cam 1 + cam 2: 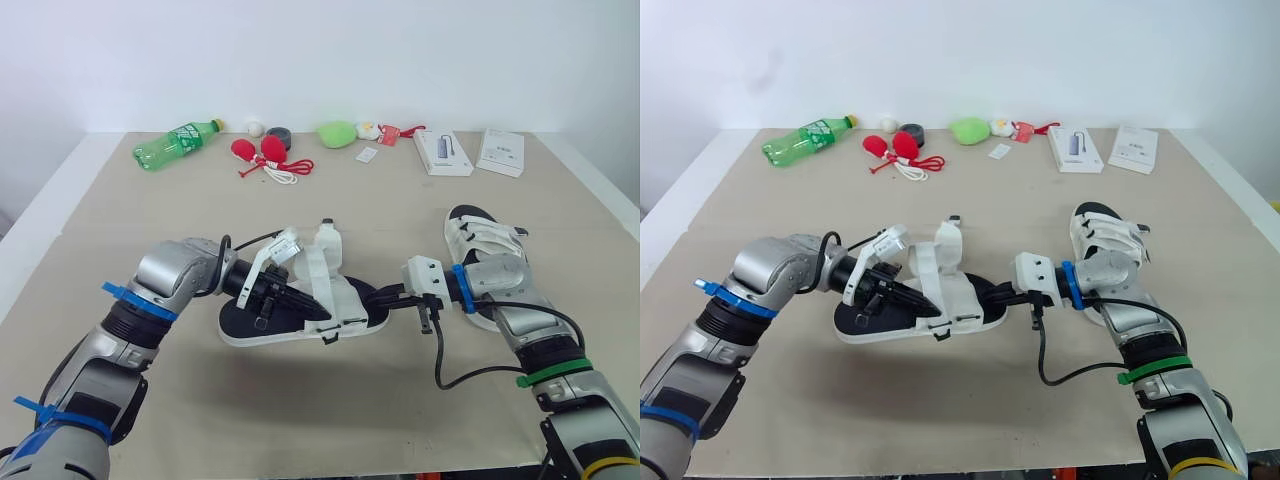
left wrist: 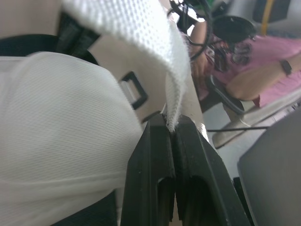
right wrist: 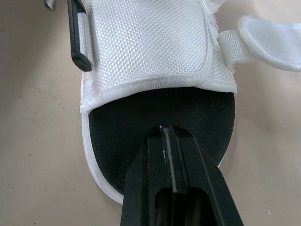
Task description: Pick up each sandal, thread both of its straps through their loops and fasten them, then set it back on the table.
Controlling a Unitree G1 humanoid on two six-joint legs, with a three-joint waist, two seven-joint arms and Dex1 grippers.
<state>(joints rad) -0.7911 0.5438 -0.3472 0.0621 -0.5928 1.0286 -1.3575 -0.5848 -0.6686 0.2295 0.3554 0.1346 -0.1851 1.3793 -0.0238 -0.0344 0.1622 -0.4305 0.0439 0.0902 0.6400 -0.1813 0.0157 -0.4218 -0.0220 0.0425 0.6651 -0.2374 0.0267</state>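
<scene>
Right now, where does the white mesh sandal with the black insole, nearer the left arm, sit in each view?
Left eye view: white mesh sandal at centre, slightly low.
Right eye view: just left of centre.
Left wrist view: its upper beside the left gripper.
Right wrist view: its upper ahead of the right gripper.
Shared landmark: its black plastic loop.

Sandal [image 1: 340, 292] at table [image 1: 300, 405] centre, second sandal [image 1: 482, 238] to its right, bottle [image 1: 176, 143] behind-left.
</scene>
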